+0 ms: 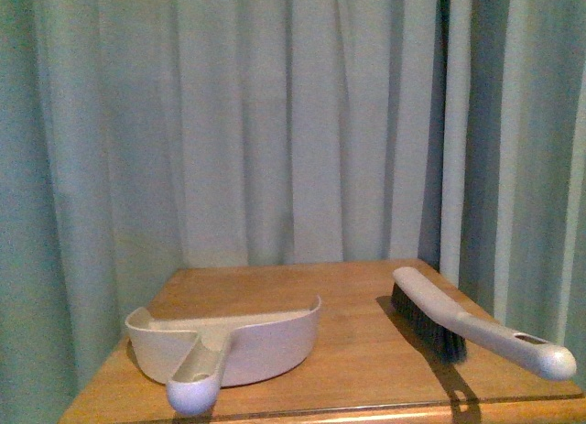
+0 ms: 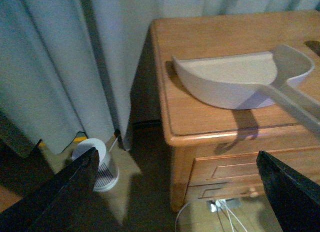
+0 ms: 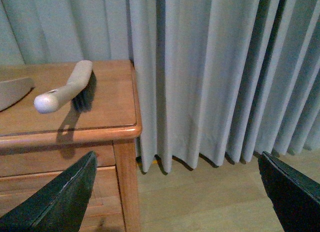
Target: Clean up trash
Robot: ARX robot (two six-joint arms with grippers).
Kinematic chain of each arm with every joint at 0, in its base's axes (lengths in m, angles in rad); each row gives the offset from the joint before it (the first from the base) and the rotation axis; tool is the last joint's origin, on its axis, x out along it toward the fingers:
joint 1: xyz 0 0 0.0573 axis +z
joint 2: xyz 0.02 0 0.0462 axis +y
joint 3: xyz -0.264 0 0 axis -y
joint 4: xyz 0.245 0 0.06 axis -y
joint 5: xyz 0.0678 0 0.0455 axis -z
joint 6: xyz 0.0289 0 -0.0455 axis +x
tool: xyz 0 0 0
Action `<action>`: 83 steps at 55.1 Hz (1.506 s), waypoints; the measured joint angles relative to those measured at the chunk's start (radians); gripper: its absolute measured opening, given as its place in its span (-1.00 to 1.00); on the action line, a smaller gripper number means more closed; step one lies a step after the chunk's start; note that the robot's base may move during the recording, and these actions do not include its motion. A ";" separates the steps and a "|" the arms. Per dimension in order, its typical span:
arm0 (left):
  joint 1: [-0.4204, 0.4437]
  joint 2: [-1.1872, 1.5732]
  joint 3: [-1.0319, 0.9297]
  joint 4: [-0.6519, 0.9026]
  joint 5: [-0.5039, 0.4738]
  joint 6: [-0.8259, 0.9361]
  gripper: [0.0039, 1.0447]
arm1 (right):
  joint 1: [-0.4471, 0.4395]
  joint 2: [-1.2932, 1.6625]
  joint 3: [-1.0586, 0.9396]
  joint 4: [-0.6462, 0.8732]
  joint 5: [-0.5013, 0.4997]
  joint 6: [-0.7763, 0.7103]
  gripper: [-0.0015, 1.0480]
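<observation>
**Wood tabletop with dustpan and brush; both grippers spread, holding nothing**

Front view: a honey-coloured tabletop [image 1: 366, 351] stands against a pale grey-green curtain [image 1: 275, 122]. Neither gripper shows here. A beige dustpan [image 1: 265, 342] lies on the side of the left arm, with its open mouth towards the curtain and its handle reaching out over the near edge. A brush [image 1: 439, 314] rests on its dark bristles on the side of the right arm. Its light handle slants out past the near corner, and there is a slot near the handle's end. Dustpan and brush lie well apart, with bare wood between them.

Left wrist view: the left gripper [image 2: 176, 154] has its two black fingers [image 2: 70, 192] set wide apart, with nothing between them. It hangs off the tabletop, lower than the surface. The dustpan lies ahead of and above it on the wood, and the handle runs out towards one finger. A drawer front [image 2: 225, 167] faces the gripper just below the tabletop's edge. Down on the floor [image 2: 140, 192], close to the other finger, sits a small round white device [image 2: 97, 162] by the curtain's hem. Some cables [image 2: 225, 209] lie under the drawer.

Right wrist view: the right gripper [image 3: 176, 155] is likewise spread wide, with nothing between its fingers. It sits off the tabletop's corner, over wooden floor. The brush lies ahead of one finger, with its rounded handle end nearest the gripper. The curtain hangs ahead of the other finger.

The trash shows in none of the three views, so its place cannot be told.
</observation>
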 joint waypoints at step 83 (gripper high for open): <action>-0.379 0.817 0.646 -0.365 -0.409 -0.333 0.86 | 0.000 0.000 0.000 0.000 0.000 0.000 0.86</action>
